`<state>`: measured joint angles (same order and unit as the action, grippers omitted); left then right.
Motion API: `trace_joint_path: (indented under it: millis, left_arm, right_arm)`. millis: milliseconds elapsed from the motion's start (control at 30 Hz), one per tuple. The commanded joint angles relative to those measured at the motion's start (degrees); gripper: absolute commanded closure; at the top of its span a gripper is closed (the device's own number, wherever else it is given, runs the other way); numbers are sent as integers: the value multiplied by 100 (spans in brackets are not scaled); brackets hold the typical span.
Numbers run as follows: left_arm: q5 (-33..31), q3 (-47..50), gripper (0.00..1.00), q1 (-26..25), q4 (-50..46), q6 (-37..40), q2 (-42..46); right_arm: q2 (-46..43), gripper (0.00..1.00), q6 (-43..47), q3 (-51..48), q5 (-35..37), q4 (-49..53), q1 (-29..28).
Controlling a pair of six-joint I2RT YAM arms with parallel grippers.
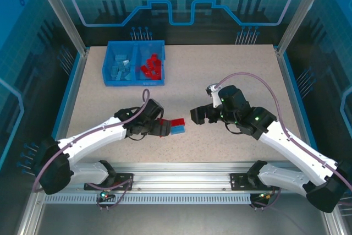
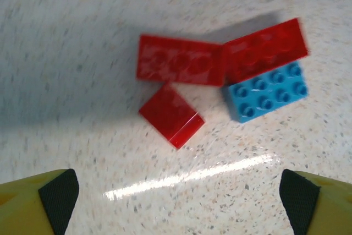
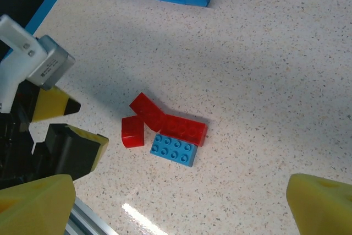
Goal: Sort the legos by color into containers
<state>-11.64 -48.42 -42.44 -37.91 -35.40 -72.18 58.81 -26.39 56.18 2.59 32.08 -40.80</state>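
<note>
The spread left tool is hovering over the small red brick near the blue brick, likely light, stiff and slick, best pinched across its sides.

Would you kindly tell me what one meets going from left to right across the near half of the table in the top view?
From the left: left claw → legos → right claw.

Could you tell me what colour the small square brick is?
The square brick is red, clearest from the left wrist.
</note>
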Motion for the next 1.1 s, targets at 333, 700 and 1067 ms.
trace_joint_path:
  millis: [333,700,1067]
  left_arm:
    - [-997,5,6,-393,715,-3438,-1261]
    - [-895,-98,32,-393,901,-3565,-2149]
    - [-1037,240,69,-389,695,-3416,-1597]
  right_arm:
    - [-100,0,-110,-45,-35,44,94]
    - [-142,0,-87,-103,-25,80,98]
    - [73,0,181,-25,-893,-42,83]
